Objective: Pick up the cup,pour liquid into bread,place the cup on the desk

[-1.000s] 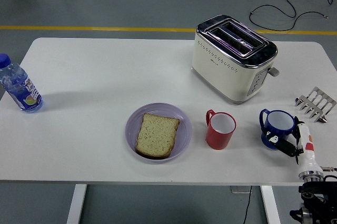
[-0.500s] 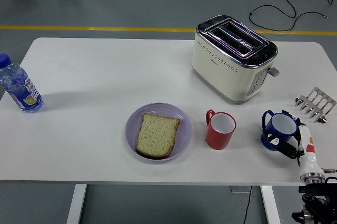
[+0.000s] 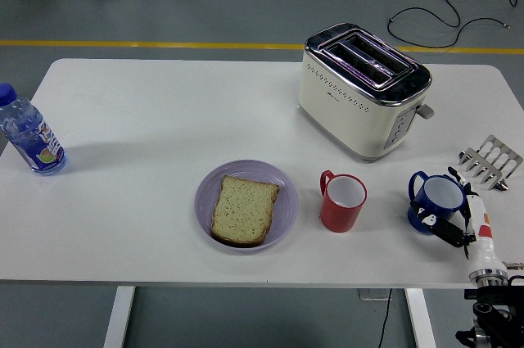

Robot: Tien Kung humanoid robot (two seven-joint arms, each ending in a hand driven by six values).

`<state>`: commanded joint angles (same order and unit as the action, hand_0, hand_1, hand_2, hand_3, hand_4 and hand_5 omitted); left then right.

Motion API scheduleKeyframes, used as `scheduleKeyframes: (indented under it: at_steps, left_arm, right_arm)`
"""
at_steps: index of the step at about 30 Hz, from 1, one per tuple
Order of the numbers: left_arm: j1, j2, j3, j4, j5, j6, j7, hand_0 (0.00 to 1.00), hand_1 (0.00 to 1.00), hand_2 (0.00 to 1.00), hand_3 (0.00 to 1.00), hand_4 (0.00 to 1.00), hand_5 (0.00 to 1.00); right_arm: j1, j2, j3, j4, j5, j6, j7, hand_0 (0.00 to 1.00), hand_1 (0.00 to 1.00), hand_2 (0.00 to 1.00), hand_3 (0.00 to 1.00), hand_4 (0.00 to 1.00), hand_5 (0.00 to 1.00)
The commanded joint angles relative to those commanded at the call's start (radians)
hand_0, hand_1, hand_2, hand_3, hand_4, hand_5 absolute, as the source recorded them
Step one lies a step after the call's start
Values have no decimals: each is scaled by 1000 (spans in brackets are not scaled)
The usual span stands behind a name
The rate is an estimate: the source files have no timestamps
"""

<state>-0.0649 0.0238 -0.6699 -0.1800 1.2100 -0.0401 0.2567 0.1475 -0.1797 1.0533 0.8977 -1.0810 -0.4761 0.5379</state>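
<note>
Right now my right hand (image 3: 458, 221) is opening its fingers beside the blue cup (image 3: 435, 201) at the near right; the cup stands on the table, not gripped. Going farther out I count two cups, blue and red cup (image 3: 341, 201), one bread slice (image 3: 243, 210) on one purple plate (image 3: 282, 187), one bottle (image 3: 29, 137), one rack (image 3: 490, 161), one toaster (image 3: 363, 88).
</note>
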Motion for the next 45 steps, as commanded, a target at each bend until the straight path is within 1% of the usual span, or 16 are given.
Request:
scheduleKeyframes:
  at_steps: [1,2,7,8,13,15,19,20,21,29,32,45]
  left_arm:
    - [0,0,3,0,-2,0,0,655,691,711,605,342,922]
    - [0,1,5,0,-4,0,-1,655,691,711,605,342,923]
    - [0,1,3,0,-3,-1,0,655,691,711,605,342,923]
    - [0,1,4,0,-4,-1,0,655,691,711,605,343,920]
    - [0,0,0,0,1,-2,0,655,691,711,605,343,920]
    - [0,0,-1,0,3,-2,0,655,691,712,605,343,920]
    - [-1,1,0,0,0,-2,1,655,691,712,605,343,920]
    - [-2,1,3,0,-2,-2,0,655,691,712,604,342,918]
    - [-2,1,3,0,0,-2,0,655,691,712,604,342,918]
    - [-4,2,5,0,-2,-2,0,655,691,712,604,343,919]
    - [-5,2,5,0,-5,-1,0,655,692,712,604,342,917]
    - [-7,3,5,0,-8,0,-1,656,693,712,604,343,915]
  right_arm:
    - [-1,0,3,2,-1,2,-2,761,713,907,974,914,25]
    - [-2,0,4,3,-1,4,-3,804,747,921,989,919,20]
    - [-2,0,9,-1,-14,14,-16,804,747,921,989,919,20]
    - [-2,0,8,-2,-17,16,-18,849,781,935,997,916,17]
    - [-3,0,10,1,-22,18,-19,849,781,935,997,916,17]
    - [-5,0,14,9,-25,16,-18,860,799,949,998,925,22]
    - [-13,-1,26,40,-34,13,-17,860,799,949,998,925,22]
    - [-15,-1,31,49,-37,14,-19,872,821,965,998,926,15]
    - [-17,-1,35,55,-39,13,-20,872,821,965,998,926,15]
    - [-23,-7,57,95,-56,20,-36,875,827,968,998,930,6]
    - [-31,-12,68,138,-80,14,-45,886,830,972,998,934,3]
    - [-51,-28,102,277,-152,-15,-71,891,835,972,998,934,5]
